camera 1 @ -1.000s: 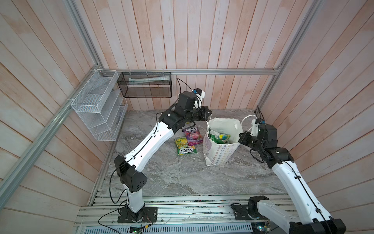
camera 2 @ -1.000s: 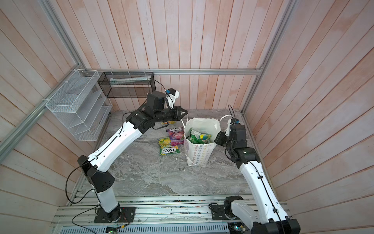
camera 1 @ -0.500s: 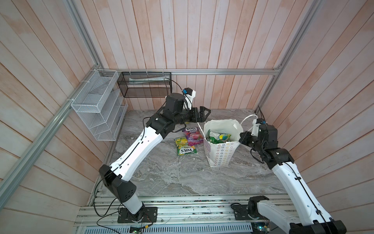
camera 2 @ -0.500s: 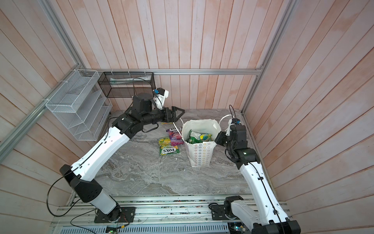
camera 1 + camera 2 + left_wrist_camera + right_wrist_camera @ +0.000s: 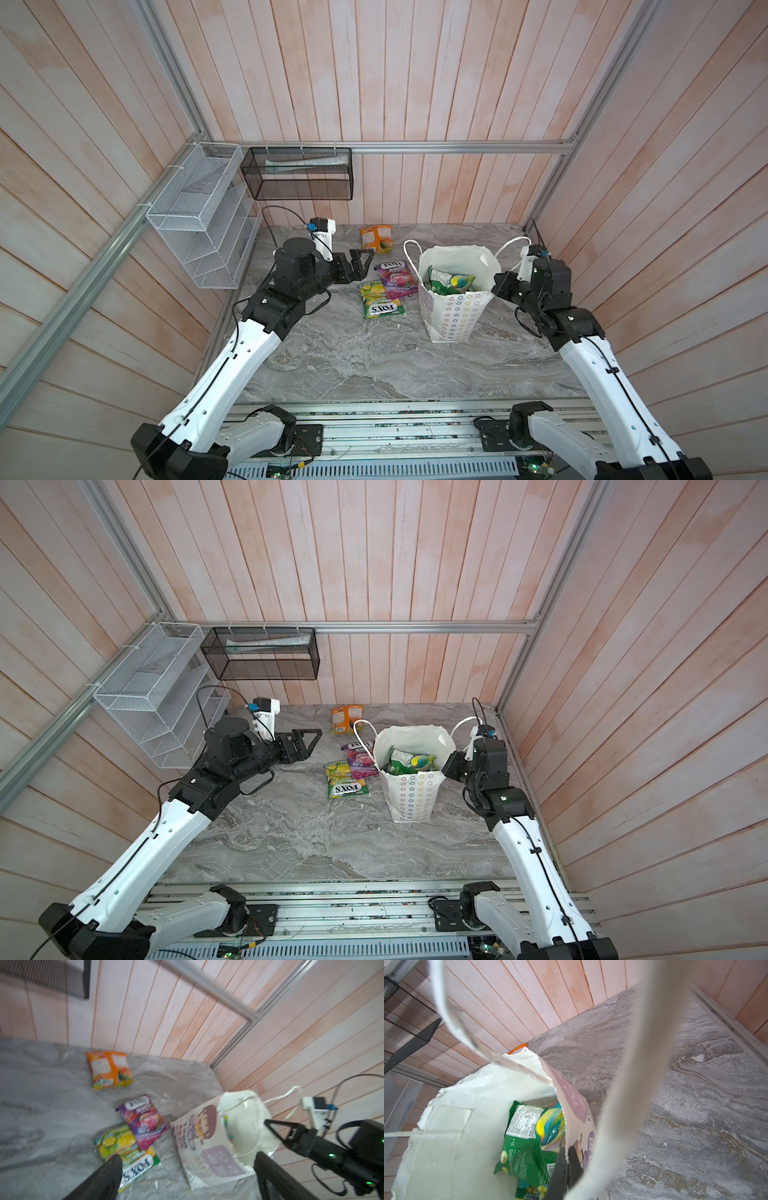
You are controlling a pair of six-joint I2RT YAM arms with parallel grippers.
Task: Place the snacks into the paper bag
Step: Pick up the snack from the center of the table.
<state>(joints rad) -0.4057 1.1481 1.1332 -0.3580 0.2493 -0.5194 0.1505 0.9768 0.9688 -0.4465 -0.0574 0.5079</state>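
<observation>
The white paper bag (image 5: pixel 453 316) (image 5: pixel 411 800) (image 5: pixel 207 1147) stands upright right of the table's middle, its mouth open. Inside it lie a green snack (image 5: pixel 525 1142) (image 5: pixel 440 278) and a teal-yellow one (image 5: pixel 550 1126). My right gripper (image 5: pixel 566 1152) (image 5: pixel 497 286) (image 5: pixel 449 766) is shut on the bag's right rim. Left of the bag, three snacks lie flat: an orange pouch (image 5: pixel 376 239) (image 5: pixel 109 1070) at the back, a purple pouch (image 5: pixel 395 278) (image 5: pixel 143 1120), and a yellow-green "FOX'S" pouch (image 5: pixel 380 301) (image 5: pixel 124 1147). My left gripper (image 5: pixel 365 266) (image 5: pixel 314 744) (image 5: pixel 188 1159) hovers open and empty, left of these pouches.
A white wire-mesh rack (image 5: pixel 199 216) hangs on the left wall and a black mesh basket (image 5: pixel 297 174) on the back wall. Wooden walls close in the grey marble table (image 5: pixel 353 357) on three sides. The bag's cord handles (image 5: pixel 409 253) loop upward.
My left gripper has opened at the bag's mouth and drawn back to the left, uncovering the orange pouch. The right gripper stays shut on the bag's rim.
</observation>
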